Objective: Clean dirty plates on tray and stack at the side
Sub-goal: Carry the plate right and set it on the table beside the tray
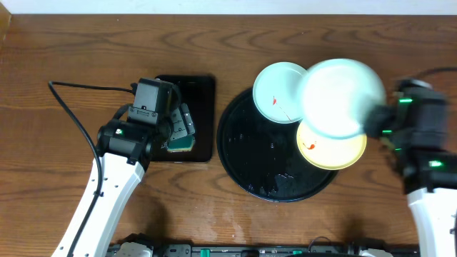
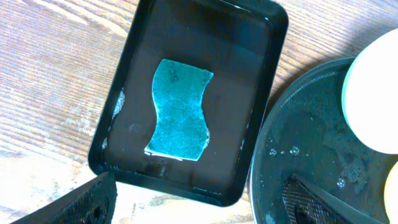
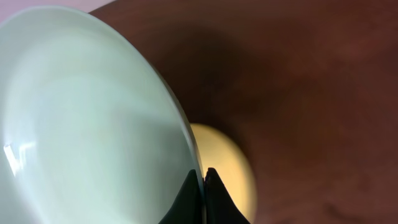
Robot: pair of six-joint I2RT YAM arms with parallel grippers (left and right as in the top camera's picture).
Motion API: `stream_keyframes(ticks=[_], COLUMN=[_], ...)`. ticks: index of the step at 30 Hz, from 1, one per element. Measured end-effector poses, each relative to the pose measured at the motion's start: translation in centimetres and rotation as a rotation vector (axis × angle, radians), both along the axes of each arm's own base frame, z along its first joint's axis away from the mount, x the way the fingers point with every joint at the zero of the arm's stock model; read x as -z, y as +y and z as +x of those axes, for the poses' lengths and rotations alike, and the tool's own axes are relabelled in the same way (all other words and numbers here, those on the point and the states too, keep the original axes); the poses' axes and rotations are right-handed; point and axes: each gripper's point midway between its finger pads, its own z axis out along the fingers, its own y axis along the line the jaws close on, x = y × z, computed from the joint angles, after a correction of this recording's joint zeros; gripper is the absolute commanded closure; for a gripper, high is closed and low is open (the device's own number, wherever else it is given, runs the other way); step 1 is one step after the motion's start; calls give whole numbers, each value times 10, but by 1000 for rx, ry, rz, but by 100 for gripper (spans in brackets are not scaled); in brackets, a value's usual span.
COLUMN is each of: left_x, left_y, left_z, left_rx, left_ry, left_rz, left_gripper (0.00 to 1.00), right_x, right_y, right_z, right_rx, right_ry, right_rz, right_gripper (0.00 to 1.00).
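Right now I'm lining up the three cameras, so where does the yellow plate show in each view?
Overhead: yellow plate at the right of the round black tray, partly under the raised mint plate.
Left wrist: a pale sliver at the lower right edge.
Right wrist: low centre, behind the raised mint plate pinched in the right gripper.
Shared landmark: the raised mint plate, overhead and right wrist; the round black tray, overhead and left wrist.

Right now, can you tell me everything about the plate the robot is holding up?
The held plate is round, shallow, pale mint and glossy, with no red smears showing. The right gripper pinches its rim between shut fingers. It hangs above the black round tray, overlapping the yellow plate and the other mint plate below it. From overhead it looks blurry.
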Motion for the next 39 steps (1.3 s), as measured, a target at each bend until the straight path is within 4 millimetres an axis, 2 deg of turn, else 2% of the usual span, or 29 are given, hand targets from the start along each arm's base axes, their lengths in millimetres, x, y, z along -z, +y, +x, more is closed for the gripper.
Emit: stream_keyframes(ticks=[2, 5, 9, 11, 15, 20, 22, 23, 24, 25, 27, 31, 33, 36, 39], left_x=[0, 0, 0, 0, 0, 0, 0, 0, 0, 0, 0, 0, 0, 0, 0], left_y=[0, 0, 0, 0, 0, 0, 0, 0, 0, 0, 0, 0, 0, 0, 0], left_z=[0, 0, 0, 0, 0, 0, 0, 0, 0, 0, 0, 0, 0, 0, 0], left_rx=[0, 0, 0, 0, 0, 0, 0, 0, 0, 0, 0, 0, 0, 0, 0], left_ry=[0, 0, 1, 0, 1, 0, 0, 0, 0, 0, 0, 0, 0, 0, 0], left_rz=[0, 0, 0, 0, -1, 0, 0, 0, 0, 0, 0, 0, 0, 0, 0], left_gripper=[14, 14, 14, 14, 14, 14, 14, 14, 14, 14, 14, 14, 14, 14, 14], right_x=[13, 35, 64, 81, 118, 170, 183, 188, 191, 192, 190, 176, 160, 133, 119], right_y=[-41, -88, -139, -158, -176, -179, -177, -177, -176, -176, -174, -164, -152, -116, -72], right_z=[-7, -16, -19, -22, -24, -31, -33, -33, -34, -34, -31, -17, -7, 7, 13], right_rx=[141, 315, 489, 554, 618, 635, 625, 621, 617, 615, 590, 508, 440, 303, 177], right_ry=[34, 80, 80, 94, 159, 290, 327, 339, 349, 351, 340, 278, 232, 203, 239], right_rz=[46, 122, 235, 277, 331, 374, 383, 385, 389, 389, 392, 430, 443, 434, 411], right_gripper=[99, 99, 99, 99, 99, 99, 99, 93, 72, 61, 50, 44, 45, 49, 52])
